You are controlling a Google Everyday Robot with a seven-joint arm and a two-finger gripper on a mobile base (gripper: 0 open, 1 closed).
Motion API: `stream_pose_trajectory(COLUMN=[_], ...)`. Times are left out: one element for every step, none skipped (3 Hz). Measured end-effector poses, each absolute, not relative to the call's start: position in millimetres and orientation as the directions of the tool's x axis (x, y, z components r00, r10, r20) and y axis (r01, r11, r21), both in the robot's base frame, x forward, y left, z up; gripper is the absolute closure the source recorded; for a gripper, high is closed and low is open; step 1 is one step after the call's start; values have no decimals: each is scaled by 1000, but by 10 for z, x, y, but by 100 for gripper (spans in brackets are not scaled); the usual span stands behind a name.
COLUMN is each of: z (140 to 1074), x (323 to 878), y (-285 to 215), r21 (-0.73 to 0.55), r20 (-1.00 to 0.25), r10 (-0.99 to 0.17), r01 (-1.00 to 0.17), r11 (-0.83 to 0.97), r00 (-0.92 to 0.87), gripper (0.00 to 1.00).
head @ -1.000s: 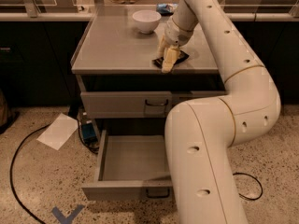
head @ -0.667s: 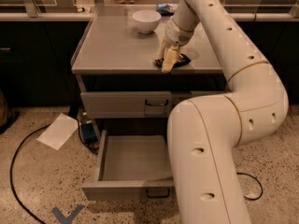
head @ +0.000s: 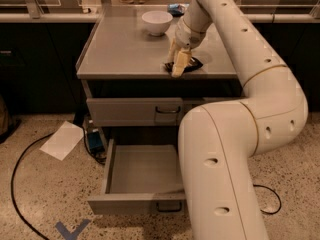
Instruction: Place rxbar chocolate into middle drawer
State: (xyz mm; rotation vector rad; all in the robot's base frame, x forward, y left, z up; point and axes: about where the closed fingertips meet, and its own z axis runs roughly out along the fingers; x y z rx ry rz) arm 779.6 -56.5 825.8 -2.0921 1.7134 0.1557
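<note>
The rxbar chocolate (head: 193,64), a flat black-wrapped bar, lies near the front edge of the grey cabinet top (head: 120,49). My gripper (head: 179,65) points down at the bar's left end and touches or covers it, hiding part of the wrapper. The middle drawer (head: 141,170), the lowest grey tray, is pulled open below and holds nothing that I can see. Its dark loop handle (head: 167,208) shows on the front. My arm's thick white link (head: 220,174) covers the drawer's right side.
A white bowl (head: 156,21) stands at the back of the top, with a blue-and-white packet (head: 177,7) behind it. The grey drawer above (head: 135,111) is closed. A white sheet (head: 62,140) and a black cable (head: 17,184) lie on the floor to the left.
</note>
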Motion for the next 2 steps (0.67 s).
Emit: stream_pose_trajectory(z=[8641, 9202], x=[7611, 7358], y=[-551, -623], r21=[-271, -314], r20=[-381, -427], r10=[-889, -862], r01=[-950, -939], r11=[-156, -144], r00=[255, 275], gripper=[100, 100])
